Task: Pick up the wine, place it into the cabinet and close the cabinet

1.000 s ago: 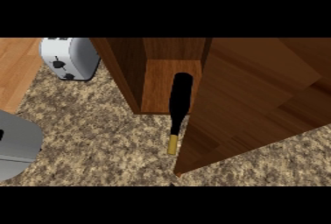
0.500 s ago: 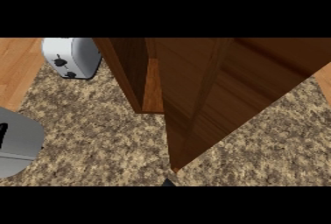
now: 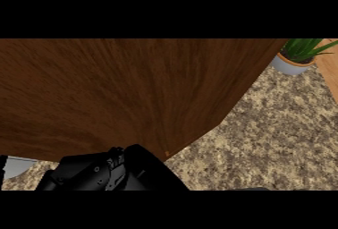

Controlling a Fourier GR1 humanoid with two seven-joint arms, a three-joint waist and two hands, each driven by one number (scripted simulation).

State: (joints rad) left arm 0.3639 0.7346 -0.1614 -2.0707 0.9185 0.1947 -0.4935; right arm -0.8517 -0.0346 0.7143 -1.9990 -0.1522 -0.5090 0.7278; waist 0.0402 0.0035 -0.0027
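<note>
The brown wooden cabinet door (image 3: pixel 125 94) fills most of the head view, and its lower edge runs down to a corner near the bottom middle. The wine bottle is not visible; the door hides the cabinet's inside. My right hand (image 3: pixel 109 174) shows as a black mass at the bottom left, right against the door's lower edge. My left hand does not show.
Speckled stone counter (image 3: pixel 271 138) lies to the right of the door. A potted green plant (image 3: pixel 297 56) stands at the top right. A grey object (image 3: pixel 14 165) peeks out at the lower left edge under the door.
The door has swung across and now covers the opening where the bottle lay a second ago. The view has stayed put; the door's swing has uncovered the plant. My right hand has come up at the door's edge.
</note>
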